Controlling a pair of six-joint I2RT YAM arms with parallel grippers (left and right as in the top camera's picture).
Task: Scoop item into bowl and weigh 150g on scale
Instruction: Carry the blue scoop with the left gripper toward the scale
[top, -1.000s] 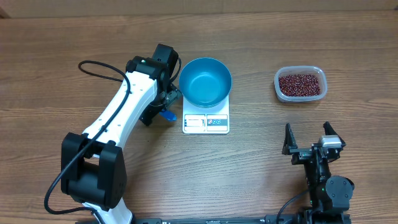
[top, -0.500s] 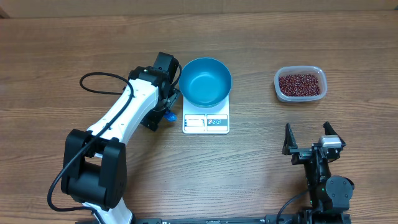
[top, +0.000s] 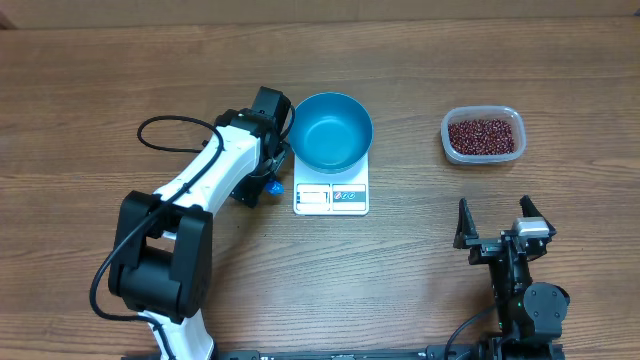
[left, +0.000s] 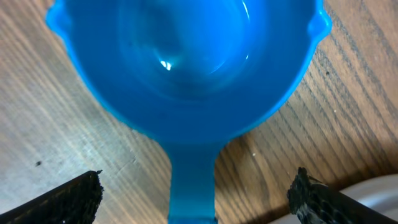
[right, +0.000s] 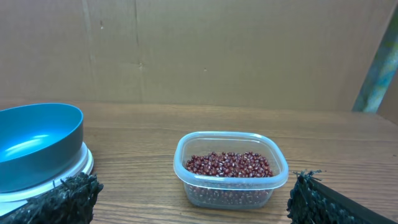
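Observation:
The blue bowl (top: 330, 130) stands empty on the white scale (top: 331, 198). The item, dark red beans (top: 482, 135), fills a clear tub (top: 510, 118) at the right; the right wrist view shows the beans (right: 229, 164), the bowl (right: 37, 142) and the scale (right: 86, 163). My left gripper (left: 196, 185) is open just left of the scale, its fingers (left: 68, 198) straddling the handle of a small blue scoop (left: 186, 68) without touching it. My right gripper (top: 495, 222) is open near the front edge, facing the tub, with nothing between its fingers (right: 323, 200).
The left arm (top: 205, 175) slants across the table's left half toward the bowl, and a tip of the scoop (top: 271, 186) shows beneath it. A cardboard wall (right: 199, 50) stands behind the table. A white corner of the scale (left: 376, 193) shows beside the left gripper.
The left arm has swung its lower links to the right and its wrist has crept a little toward the scale. Bowl, scale, tub and right arm have not moved.

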